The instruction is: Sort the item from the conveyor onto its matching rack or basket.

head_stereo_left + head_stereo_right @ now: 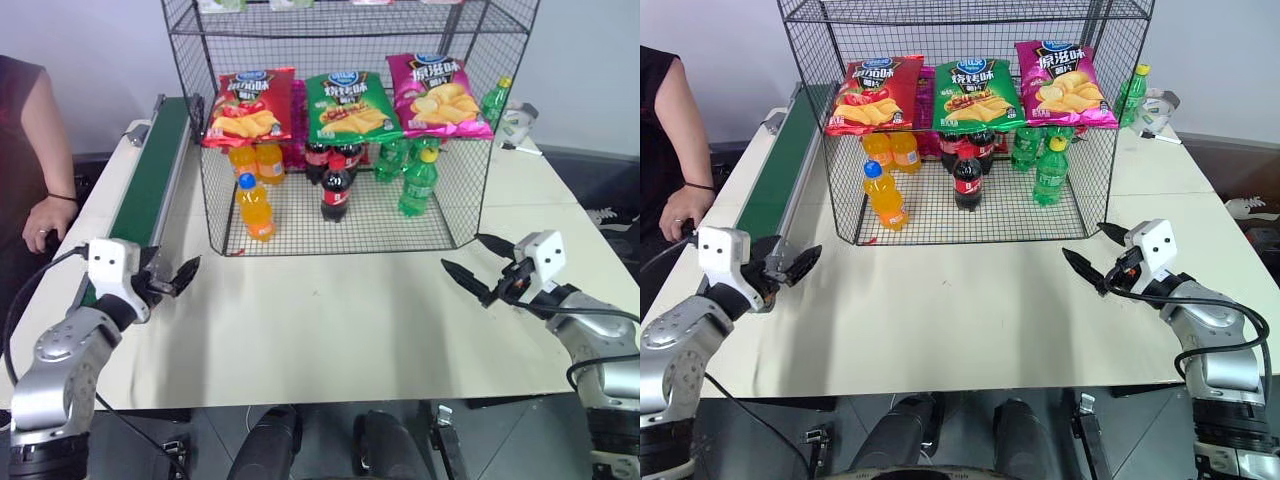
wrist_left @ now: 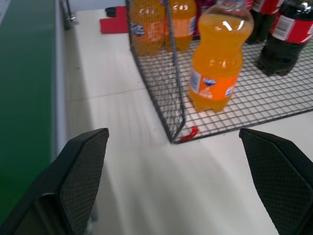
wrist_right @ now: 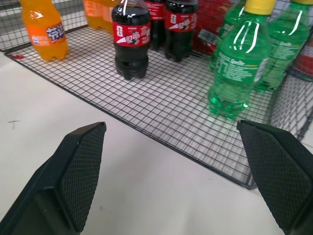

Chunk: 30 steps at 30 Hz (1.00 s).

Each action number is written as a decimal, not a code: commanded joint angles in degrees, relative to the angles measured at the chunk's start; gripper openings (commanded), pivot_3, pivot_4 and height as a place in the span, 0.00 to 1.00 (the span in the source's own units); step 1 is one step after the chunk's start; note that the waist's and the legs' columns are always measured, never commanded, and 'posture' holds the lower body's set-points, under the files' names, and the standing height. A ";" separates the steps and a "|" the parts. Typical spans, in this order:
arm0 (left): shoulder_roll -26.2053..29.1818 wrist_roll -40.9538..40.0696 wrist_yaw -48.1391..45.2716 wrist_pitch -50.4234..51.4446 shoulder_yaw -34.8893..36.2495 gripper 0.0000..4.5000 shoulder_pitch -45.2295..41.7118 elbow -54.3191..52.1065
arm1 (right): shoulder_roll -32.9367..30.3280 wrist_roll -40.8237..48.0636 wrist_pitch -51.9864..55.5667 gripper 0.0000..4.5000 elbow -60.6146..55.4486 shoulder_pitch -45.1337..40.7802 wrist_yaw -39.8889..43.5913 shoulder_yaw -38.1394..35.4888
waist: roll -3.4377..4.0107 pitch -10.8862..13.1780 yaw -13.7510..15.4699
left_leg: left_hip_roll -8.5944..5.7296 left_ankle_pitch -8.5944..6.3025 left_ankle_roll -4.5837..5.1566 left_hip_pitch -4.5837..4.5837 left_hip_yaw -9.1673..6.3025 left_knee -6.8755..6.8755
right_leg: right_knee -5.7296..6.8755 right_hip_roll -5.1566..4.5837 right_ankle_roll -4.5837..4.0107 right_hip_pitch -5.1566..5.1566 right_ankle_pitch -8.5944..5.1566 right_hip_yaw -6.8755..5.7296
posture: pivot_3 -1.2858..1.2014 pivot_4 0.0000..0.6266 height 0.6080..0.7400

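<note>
**Both grippers empty; orange bottle standing in cage**

The left gripper (image 1: pixel 178 277) hangs over the table (image 1: pixel 330 320) just beside the near end of the conveyor (image 1: pixel 150 185), fingers spread wide, nothing between them. The right gripper (image 1: pixel 478 265) hangs over the table's right side, near the cage's front right corner, jaws likewise apart and empty.

Nothing lies on the bare table between either gripper and the cage (image 1: pixel 340 235). Its front is open; mesh closes its sides.

The orange bottle (image 1: pixel 254 208) stands upright on the cage floor at the front left corner, just inside the side mesh. More orange bottles (image 1: pixel 256 160) stand behind it. A cola bottle (image 1: pixel 336 189) stands at centre front with others behind; green bottles (image 1: pixel 418 183) stand to the right. Three chip bags (image 1: pixel 345 105) hang above them.

A person's hand (image 1: pixel 45 222) rests at the table's left edge, beyond the conveyor. The belt shows nothing on it.
</note>
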 commanded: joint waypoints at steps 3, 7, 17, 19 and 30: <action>0.75 -1.35 -0.95 -0.65 1.89 0.99 1.46 -2.51 | -1.50 1.31 0.04 1.00 -1.40 -0.25 1.67 -1.36 | 0.00 0.00 0.19 | -0.01 -0.01 0.01 0.00 0.00 0.02 | -0.03 -0.01 -0.02 0.03 -0.01 0.00 | 0.52 0.24 1.00; 0.95 -1.22 -1.22 -1.02 2.13 0.99 1.84 -2.31 | -1.54 1.32 0.68 1.00 -2.65 0.44 2.01 -1.35 | 0.00 0.00 0.08 | -0.01 -0.01 0.01 0.00 0.00 0.02 | -0.06 -0.01 -0.03 0.04 -0.01 0.00 | 0.52 0.24 1.00; 1.08 -1.00 -1.57 -1.93 2.01 0.99 2.07 -2.13 | -1.87 1.64 1.09 1.00 -4.43 -0.27 2.38 -1.85 | 0.01 0.00 0.08 | 0.00 -0.01 0.01 0.00 0.00 0.00 | -0.06 -0.01 -0.03 0.03 -0.01 0.00 | 0.52 0.24 1.00; 1.20 -0.97 -1.78 -2.09 1.97 0.99 2.20 -2.06 | -1.95 2.67 1.35 1.00 -5.05 -0.72 2.51 -2.61 | 0.01 0.00 0.09 | 0.00 -0.01 0.01 0.00 0.00 0.01 | -0.06 -0.01 -0.03 0.03 -0.01 0.00 | 0.52 0.24 1.00; 1.13 -0.79 -1.77 -2.60 1.49 0.99 1.52 -1.76 | -1.44 5.26 1.97 1.00 -7.74 -1.38 1.41 -3.96 | 0.02 0.00 0.09 | 0.00 -0.02 0.01 -0.01 0.00 0.00 | -0.08 -0.01 -0.03 0.03 -0.02 0.01 | 0.52 0.24 1.00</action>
